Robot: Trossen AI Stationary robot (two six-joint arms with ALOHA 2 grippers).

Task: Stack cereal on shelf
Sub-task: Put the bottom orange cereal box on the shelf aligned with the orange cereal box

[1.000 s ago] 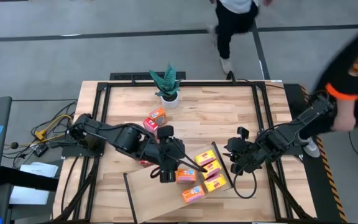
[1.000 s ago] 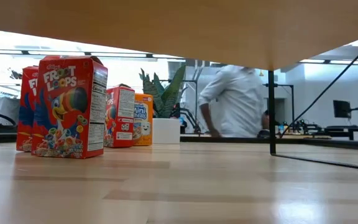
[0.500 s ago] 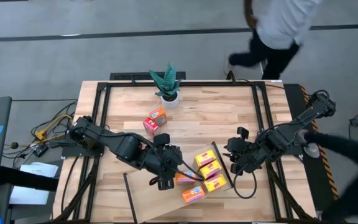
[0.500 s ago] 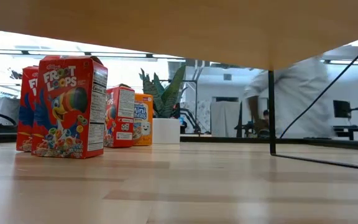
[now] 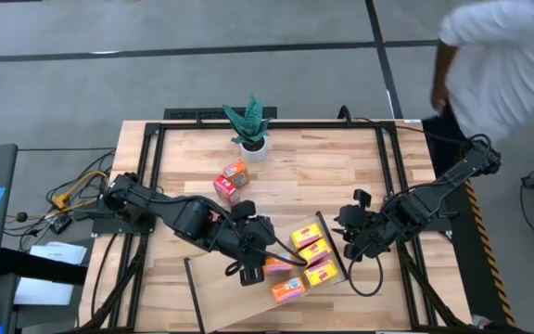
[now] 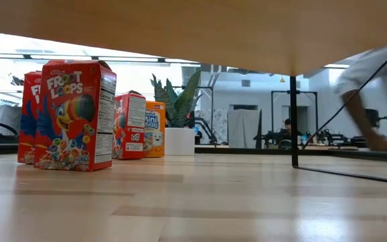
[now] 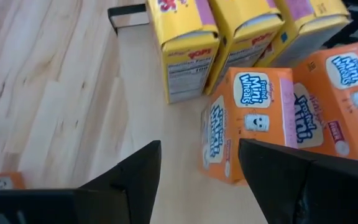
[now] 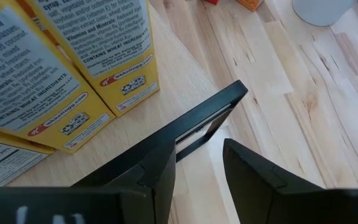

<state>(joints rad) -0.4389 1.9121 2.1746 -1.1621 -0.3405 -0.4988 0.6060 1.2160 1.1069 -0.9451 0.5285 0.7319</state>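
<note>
Grey concrete floor all round, with a person in a white top (image 5: 508, 56) at the far right corner, clear of the arms. In the middle, a large slatted wooden tabletop (image 5: 341, 176) in a black frame.

On its near half, skewed to the table edges, a flat rectangular light-wood shelf board (image 5: 239, 301) with a thin black metal rail (image 5: 341, 264) at its right short end. From table height, only the board's underside seen, across the top of the picture (image 6: 180, 27).

Left arm stretched from the left edge across to the board. Left gripper (image 5: 248, 269) low over the board, fingers (image 7: 135, 180) well apart and empty, gap pointing at an orange Mini-Wheats box (image 7: 247, 124) just ahead, not touching.

Right arm reaching in from the right edge. Right gripper (image 5: 349, 243) just outside the board's right end, fingers (image 8: 253, 174) a narrow gap apart with nothing between, the black rail right ahead; contact with it impossible to tell.

On the board's right part, three yellow cardboard cereal boxes (image 5: 313, 250) in a row, side against side, with two orange cardboard cereal boxes (image 5: 287, 289) just beside them.

Off the board, upright on the tabletop: two red Froot Loops boxes (image 6: 72, 114), and farther back a red and orange pair of boxes (image 5: 232, 176).

At the far edge, a small green spiky plant in a white pot (image 5: 251, 130).
</note>
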